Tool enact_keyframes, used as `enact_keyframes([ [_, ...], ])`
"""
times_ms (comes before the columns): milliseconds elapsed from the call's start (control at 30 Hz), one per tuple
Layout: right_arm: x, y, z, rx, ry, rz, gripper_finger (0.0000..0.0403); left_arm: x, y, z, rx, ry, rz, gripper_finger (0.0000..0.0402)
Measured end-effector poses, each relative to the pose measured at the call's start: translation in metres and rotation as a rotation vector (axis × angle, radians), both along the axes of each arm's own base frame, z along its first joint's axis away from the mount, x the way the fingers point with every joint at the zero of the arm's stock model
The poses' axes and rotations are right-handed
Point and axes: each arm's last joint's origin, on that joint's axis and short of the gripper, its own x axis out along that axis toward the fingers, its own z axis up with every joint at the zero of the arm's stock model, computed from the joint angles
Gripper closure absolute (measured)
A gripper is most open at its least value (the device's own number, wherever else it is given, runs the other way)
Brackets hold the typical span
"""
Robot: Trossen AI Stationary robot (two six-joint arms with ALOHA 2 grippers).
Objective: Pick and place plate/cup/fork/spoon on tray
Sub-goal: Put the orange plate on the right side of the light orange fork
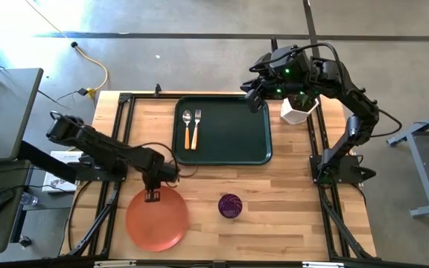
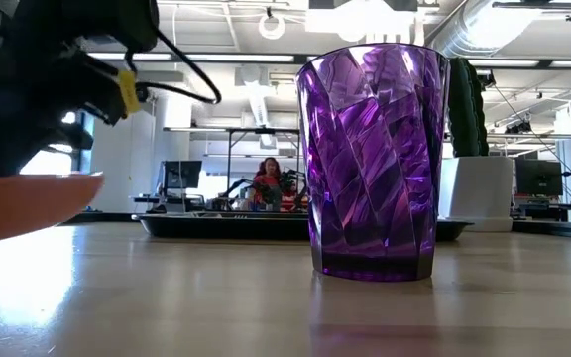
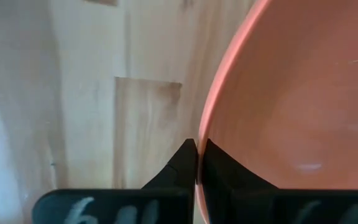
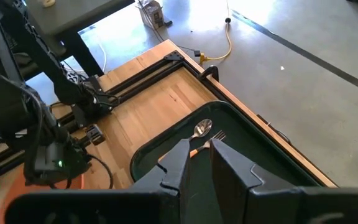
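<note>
The left end effector (image 1: 153, 196) is clamped on the far rim of the plate (image 1: 157, 219), which lies near the worktop's (image 1: 289, 193) front edge. Bare wood separates it from the cup (image 1: 230, 205) beside it. The tray (image 1: 255, 130) beyond holds spoon (image 1: 187, 127) and fork (image 1: 196, 126). The right end effector (image 4: 197, 151) hovers over the tray's far corner, fingers slightly apart, empty.

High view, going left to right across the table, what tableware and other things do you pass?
Round orange-salmon plastic plate → orange-handled silver spoon → orange-handled silver fork → small dark purple cup → white planter.
</note>
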Motion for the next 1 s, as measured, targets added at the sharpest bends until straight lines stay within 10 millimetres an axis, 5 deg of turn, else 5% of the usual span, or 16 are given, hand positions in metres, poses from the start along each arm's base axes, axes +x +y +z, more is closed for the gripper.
enact_keyframes([
  [333,0.0,0.0,0.0,0.015,-0.007,-0.011,0.035,-0.009,0.033,0.03,0.043,-0.148,0.221,0.04],
  [567,0.0,0.0,0.001,0.049,-0.032,-0.036,0.035,-0.016,0.062,0.048,0.103,-0.263,0.541,0.0401],
  [1000,0.005,-0.001,0.008,0.063,-0.138,-0.056,0.035,-0.005,0.113,0.09,0.099,-0.801,0.873,0.0401],
])
